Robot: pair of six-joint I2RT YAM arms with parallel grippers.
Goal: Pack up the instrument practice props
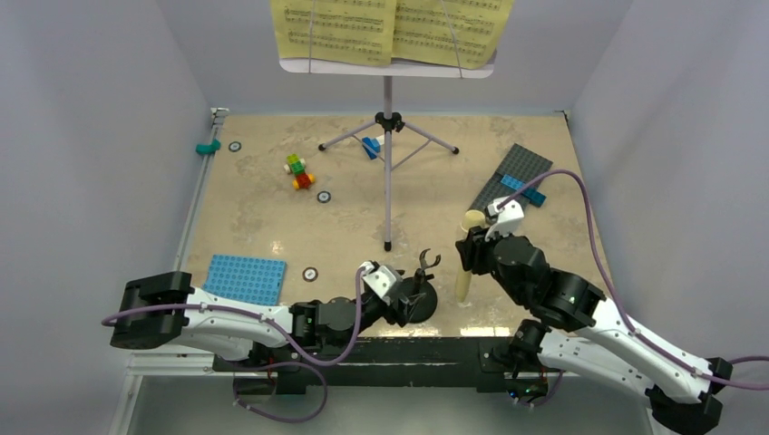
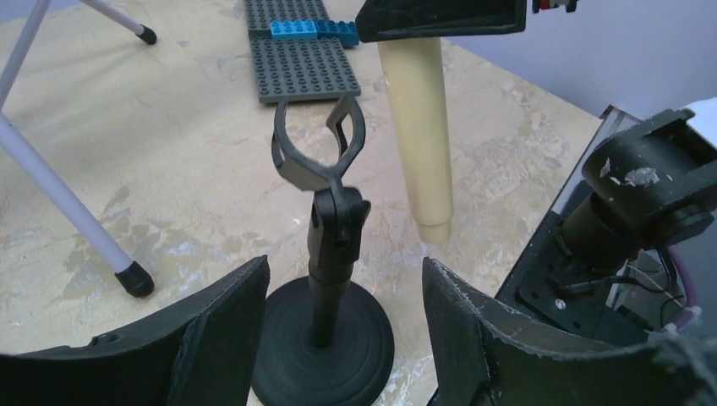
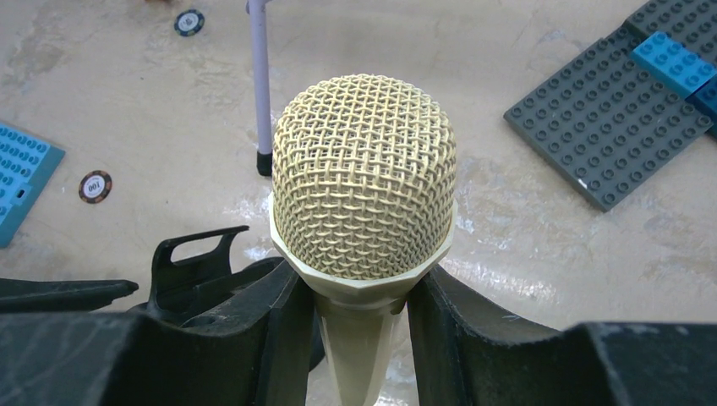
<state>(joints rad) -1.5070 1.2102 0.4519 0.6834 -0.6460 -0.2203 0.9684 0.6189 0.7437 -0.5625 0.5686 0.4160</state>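
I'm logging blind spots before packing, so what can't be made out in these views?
Top view: tops of the yellow sheet-music pages, cut by the frame edge.
Left wrist view: mesh head of the cream toy microphone, hidden by the right gripper and top edge.
Right wrist view: base of the small black round-base mic stand, behind that gripper.

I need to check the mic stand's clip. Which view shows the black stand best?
Left wrist: the mic stand shows close up, base to clip. The top view shows it small, from above; the right wrist view catches only its clip.

Matt cream microphone (woven mesh head)
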